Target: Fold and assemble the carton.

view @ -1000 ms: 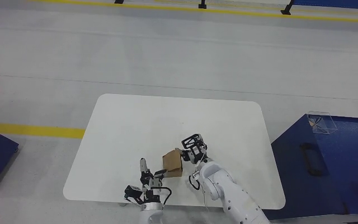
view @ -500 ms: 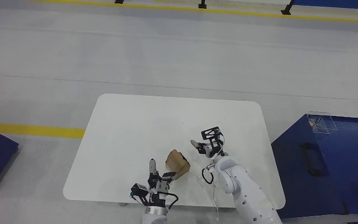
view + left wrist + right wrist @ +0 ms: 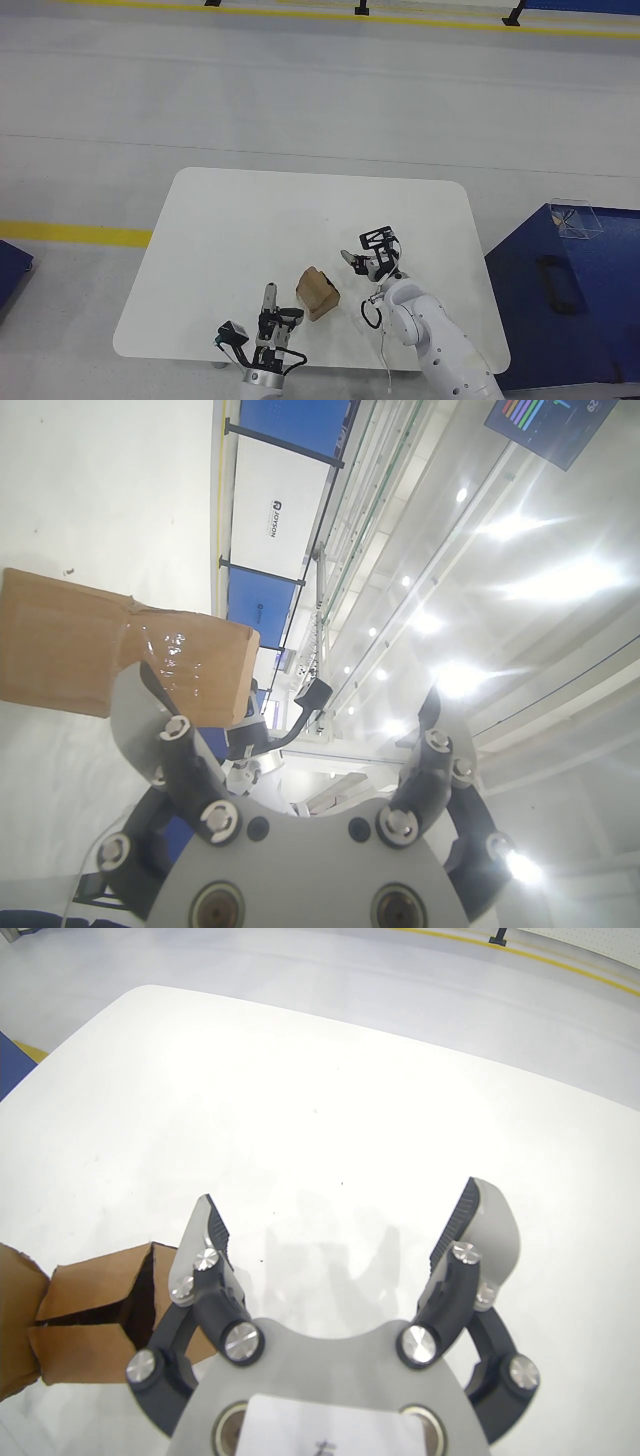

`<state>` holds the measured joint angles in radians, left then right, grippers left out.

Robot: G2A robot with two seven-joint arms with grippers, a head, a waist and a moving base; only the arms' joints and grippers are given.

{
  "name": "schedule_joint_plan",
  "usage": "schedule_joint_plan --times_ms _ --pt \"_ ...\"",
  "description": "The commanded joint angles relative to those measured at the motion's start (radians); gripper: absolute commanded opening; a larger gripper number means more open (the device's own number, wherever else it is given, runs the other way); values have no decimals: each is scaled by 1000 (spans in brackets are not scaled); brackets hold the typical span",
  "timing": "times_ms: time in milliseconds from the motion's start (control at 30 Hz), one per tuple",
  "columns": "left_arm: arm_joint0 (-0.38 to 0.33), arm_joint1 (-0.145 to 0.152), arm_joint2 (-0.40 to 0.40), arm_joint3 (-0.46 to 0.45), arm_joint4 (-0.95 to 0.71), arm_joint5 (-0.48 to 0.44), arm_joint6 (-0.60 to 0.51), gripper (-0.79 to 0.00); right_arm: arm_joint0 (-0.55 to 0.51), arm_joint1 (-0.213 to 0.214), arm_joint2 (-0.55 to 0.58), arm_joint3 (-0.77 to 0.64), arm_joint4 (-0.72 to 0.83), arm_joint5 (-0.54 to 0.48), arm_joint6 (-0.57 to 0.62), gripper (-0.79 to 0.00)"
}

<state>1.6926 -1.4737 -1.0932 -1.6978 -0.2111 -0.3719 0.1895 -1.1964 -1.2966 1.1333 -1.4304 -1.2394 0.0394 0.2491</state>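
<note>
The carton [image 3: 317, 291], brown cardboard, sits between two spread claws in the lower middle of the top view. The left gripper [image 3: 278, 308] stands with its fingers wide apart and nothing between them. One finger [image 3: 137, 700] overlaps the carton's taped face [image 3: 100, 650] in the left wrist view; whether they touch cannot be told. The right gripper [image 3: 365, 250], to the carton's upper right in the top view, is likewise splayed and holds nothing. At the lower left of the right wrist view, beside that gripper [image 3: 345, 1223], the carton's end [image 3: 90, 1288] gapes, its flaps partly folded in over a dark interior. All rest on a white table [image 3: 250, 220] with rounded corners.
</note>
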Motion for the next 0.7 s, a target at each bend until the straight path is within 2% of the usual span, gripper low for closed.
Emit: schedule_joint_plan --times_ms 0,200,233,333,433,500,567,667 --pt "0 0 0 0 1 0 0 0 0 0 0 0 0 0 0 0" --pt "-2 0 -4 -2 -10 14 -4 0 -8 -2 18 -20 41 26 3 0" --pt "-10 4 -16 -9 -7 65 -31 0 -17 -2 17 -34 37 19 -3 0" --pt "-31 18 -50 -48 190 275 -34 0 -38 2 33 -69 79 -35 52 0" --pt "-39 19 -46 -88 284 438 9 0 -29 6 78 -79 262 -147 198 0" --pt "-68 20 -38 -89 323 582 -26 0 -4 10 103 -65 347 -199 291 0" --pt "-85 20 -26 -86 369 653 -37 0 18 12 103 -46 355 -207 355 0" --pt "-115 18 -9 -66 377 742 -89 0 18 12 103 -46 355 -207 355 0"
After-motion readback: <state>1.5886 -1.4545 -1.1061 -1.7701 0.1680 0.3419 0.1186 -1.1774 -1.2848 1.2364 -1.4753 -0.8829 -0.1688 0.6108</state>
